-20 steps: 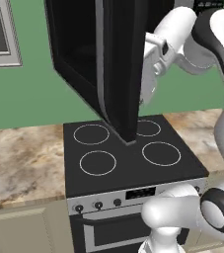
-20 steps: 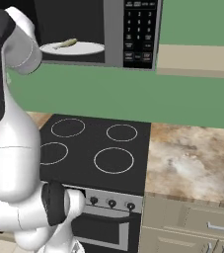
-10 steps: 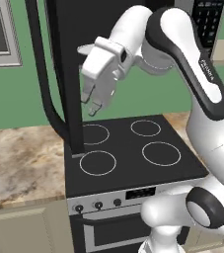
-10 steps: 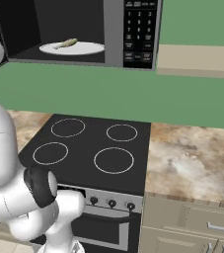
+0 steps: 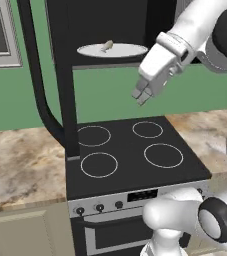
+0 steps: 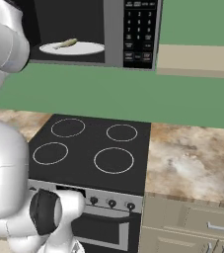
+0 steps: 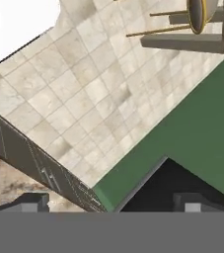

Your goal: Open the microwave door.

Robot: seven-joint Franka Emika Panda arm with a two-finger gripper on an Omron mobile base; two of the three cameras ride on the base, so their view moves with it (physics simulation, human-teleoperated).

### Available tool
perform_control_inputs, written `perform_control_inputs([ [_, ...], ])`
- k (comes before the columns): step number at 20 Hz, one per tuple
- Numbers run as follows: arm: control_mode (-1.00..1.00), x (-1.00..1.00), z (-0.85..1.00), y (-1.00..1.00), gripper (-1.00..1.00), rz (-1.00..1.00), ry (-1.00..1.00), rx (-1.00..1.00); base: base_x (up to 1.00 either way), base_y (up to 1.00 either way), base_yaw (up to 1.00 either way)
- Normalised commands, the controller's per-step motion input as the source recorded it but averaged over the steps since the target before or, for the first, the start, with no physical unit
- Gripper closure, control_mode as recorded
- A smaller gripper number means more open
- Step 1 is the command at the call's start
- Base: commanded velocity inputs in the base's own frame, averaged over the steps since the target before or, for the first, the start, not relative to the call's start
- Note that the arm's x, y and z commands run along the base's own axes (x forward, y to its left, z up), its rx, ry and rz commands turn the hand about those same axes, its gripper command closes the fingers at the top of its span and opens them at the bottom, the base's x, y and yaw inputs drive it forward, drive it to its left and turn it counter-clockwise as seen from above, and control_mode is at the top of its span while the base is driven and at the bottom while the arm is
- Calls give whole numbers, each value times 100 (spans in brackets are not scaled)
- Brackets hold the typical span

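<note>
- Microwave door (image 5: 55, 75) swung wide open in the left base view, edge-on at left, lower corner hanging over the stove (image 5: 130, 150); white turntable plate (image 5: 112, 49) with a small food bit exposed in the cavity.
- Gripper (image 5: 142, 95) hanging free above the stove's rear rings, tips spread wide, pinching nothing, well apart from the door; arm reaching in from upper right, hand angled down-left.
- Right base view: microwave (image 6: 91, 32) cavity open, keypad panel (image 6: 139, 30) at its right edge, marbled counter (image 6: 192, 158) beside the stove.
- Hand view: tiled floor (image 7: 93, 94) and green wall (image 7: 202, 123).
</note>
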Motion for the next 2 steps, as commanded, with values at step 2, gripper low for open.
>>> perform_control_inputs([
  [2, -100, 4, -3, -100, -100, -21, -18, 11, 0, 0, 0],
])
